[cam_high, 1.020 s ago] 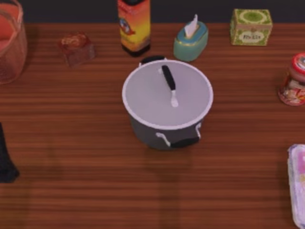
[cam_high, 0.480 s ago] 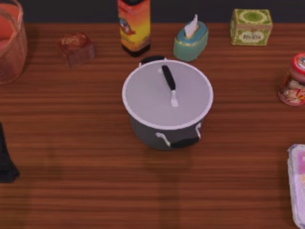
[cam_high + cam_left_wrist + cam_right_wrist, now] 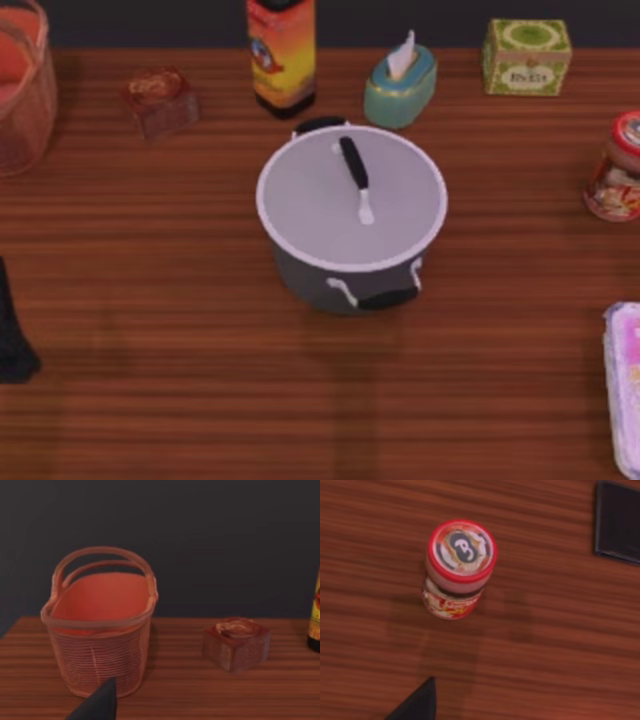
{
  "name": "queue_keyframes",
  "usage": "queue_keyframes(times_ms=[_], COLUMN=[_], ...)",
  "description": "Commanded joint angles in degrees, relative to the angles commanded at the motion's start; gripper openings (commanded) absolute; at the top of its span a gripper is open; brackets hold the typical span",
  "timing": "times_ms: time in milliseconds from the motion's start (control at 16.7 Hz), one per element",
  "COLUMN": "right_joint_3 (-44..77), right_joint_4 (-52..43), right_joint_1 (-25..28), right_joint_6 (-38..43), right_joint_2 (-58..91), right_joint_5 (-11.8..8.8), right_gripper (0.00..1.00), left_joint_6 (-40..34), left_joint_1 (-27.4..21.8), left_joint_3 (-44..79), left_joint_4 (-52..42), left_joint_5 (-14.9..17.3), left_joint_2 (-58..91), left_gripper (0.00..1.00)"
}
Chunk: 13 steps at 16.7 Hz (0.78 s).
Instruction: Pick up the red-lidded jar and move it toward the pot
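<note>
The red-lidded jar (image 3: 615, 168) stands upright at the tabletop's (image 3: 150, 300) right edge, well apart from the pot (image 3: 350, 215) at its centre. The left arm (image 3: 12, 330) sits parked at the left edge. Neither arm's jaws show enough to tell their opening.

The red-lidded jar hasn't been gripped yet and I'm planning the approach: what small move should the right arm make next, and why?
Probably lower the right gripper straight toward the red-lidded jar. The right wrist view looks down on its lid, the jar upright and free on the table at the right edge, apart from the pot. Only one dark fingertip shows, nothing grasped. The left arm sits at the left edge.
</note>
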Motion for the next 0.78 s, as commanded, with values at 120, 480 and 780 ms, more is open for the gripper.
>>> queue_keyframes(times_ms=[120, 480, 780], right_joint_3=[13.49, 49.45, 69.35], right_joint_4=[-5.65, -22.32, -35.1], right_joint_1=[0.05, 0.97, 2.18], right_joint_6=[-2.67, -11.12, -17.41], right_joint_2=[10.8, 43.43, 67.17], right_joint_5=[-0.04, -0.61, -1.23], right_gripper=[1.0, 1.0, 1.0], left_joint_6=[0.0, 0.0, 0.0], left_joint_1=[0.0, 0.0, 0.0], left_joint_3=[0.0, 0.0, 0.0], left_joint_4=[0.0, 0.0, 0.0], left_joint_5=[0.0, 0.0, 0.0], left_joint_2=[0.0, 0.0, 0.0], left_gripper=[1.0, 1.0, 1.0])
